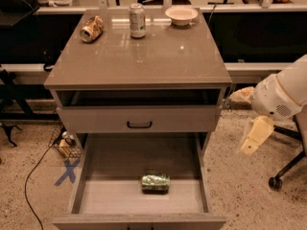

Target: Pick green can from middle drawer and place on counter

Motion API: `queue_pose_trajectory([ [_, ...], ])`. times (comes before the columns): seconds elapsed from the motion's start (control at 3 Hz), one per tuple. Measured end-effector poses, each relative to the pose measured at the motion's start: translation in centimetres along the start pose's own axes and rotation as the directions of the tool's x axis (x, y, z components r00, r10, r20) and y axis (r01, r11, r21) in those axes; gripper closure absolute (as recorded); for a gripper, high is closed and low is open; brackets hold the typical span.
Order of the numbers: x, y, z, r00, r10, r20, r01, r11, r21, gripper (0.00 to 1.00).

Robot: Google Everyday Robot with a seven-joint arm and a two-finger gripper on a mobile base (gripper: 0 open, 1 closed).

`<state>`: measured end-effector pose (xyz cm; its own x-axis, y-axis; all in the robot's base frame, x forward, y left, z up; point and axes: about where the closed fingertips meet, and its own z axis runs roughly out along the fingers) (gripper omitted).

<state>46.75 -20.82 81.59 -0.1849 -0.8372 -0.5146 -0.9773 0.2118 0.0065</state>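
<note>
Green can (155,182) lies on its side in the open middle drawer (115,198); gripper (254,135) is parked off to the right.

Can axis runs parallel to the counter (139,61) front edge, roughly mid-width, nearer the drawer front. Probably light thin aluminium: smooth, free to roll, dents if clamped hard. I'd take it from above across mid-body, square to the axis, moderate force. Gripper hangs below and outside the front-right corner, well apart from the can; it's open. Label is mottled green-white, no brand or text readable. Tall can (137,20) near the back edge: green print, not legible.
</note>
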Motion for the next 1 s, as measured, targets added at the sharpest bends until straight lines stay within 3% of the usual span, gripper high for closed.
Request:
queue_pose_trajectory([
  [0.33, 2.0, 0.9, 8.1, 0.995, 0.065, 0.069, -0.057, 0.9924, -0.109, 0.0],
  [0.67, 2.0, 0.9, 8.1, 0.995, 0.065, 0.069, -0.057, 0.9924, -0.109, 0.0],
  [1.0, 2.8, 1.1, 10.6, 0.995, 0.071, 0.072, -0.063, 0.992, -0.109, 0.0],
])
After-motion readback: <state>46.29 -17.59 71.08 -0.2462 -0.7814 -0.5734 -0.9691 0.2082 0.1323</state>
